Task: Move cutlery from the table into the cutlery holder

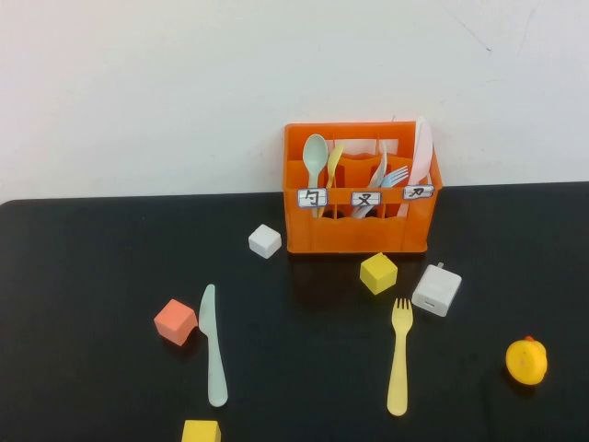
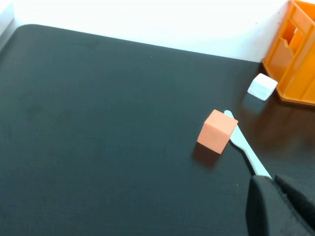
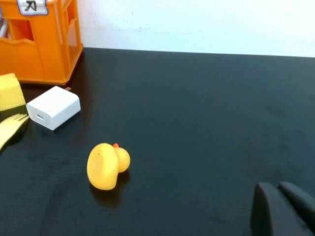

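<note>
- mint-green knife (image 1: 213,346) is laid flat on the black desk (image 1: 83,276), front left, tip toward the holder, just beside a salmon cube (image 1: 176,321)
- yellow fork (image 1: 399,354) is laid flat front right, tines toward the holder, near a yellow cube (image 1: 378,273) and a white charger (image 1: 437,290)
- orange cutlery holder (image 1: 359,233) is stood at the back centre against the wall, three white labels on its front; a pale green spoon (image 1: 316,158), a white fork (image 1: 394,177) and other pieces are seen upright inside
- left gripper (image 2: 283,206) is seen only in the left wrist view, jaws closed with nothing held, above the knife's handle end
- right gripper (image 3: 283,209) is seen only in the right wrist view, jaws closed and empty, over bare desk, well apart from a yellow duck (image 1: 526,361)
- white cube (image 1: 265,241) is placed just left of the holder; a second yellow cube (image 1: 201,431) is cut by the front edge
</note>
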{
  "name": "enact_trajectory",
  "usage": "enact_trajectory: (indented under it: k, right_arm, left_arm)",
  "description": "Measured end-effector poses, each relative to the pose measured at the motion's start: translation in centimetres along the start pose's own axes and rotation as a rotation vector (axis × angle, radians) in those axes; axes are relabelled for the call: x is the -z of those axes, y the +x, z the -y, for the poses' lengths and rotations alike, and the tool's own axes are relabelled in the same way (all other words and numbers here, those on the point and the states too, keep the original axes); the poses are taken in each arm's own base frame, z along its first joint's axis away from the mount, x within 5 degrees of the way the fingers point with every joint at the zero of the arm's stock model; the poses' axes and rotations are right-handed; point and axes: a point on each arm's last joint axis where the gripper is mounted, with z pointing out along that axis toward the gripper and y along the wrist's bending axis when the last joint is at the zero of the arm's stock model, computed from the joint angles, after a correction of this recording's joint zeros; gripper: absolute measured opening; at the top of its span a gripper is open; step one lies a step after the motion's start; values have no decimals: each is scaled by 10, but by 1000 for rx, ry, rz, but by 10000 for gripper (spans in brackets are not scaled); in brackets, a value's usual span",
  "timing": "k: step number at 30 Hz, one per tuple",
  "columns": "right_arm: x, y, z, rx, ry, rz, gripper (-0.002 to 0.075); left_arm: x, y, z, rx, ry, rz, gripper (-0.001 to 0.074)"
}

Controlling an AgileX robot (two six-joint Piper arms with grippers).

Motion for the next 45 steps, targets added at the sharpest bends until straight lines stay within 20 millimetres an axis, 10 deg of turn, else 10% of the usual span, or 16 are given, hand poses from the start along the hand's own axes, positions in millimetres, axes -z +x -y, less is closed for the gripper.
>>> enact_trajectory:
  k: [19, 27, 45]
  right_arm:
    - [-1, -2, 0, 5, 2, 38, -2]
    - [3, -27, 0, 19, 3, 324, -2]
    - [15, -49, 0, -4, -5, 600, -2]
  left_arm:
    - [0, -10, 0, -49, 7, 133, -2]
    - [9, -39, 5, -52, 53, 469, -2]
    - [17, -52, 6, 220, 142, 618, -2]
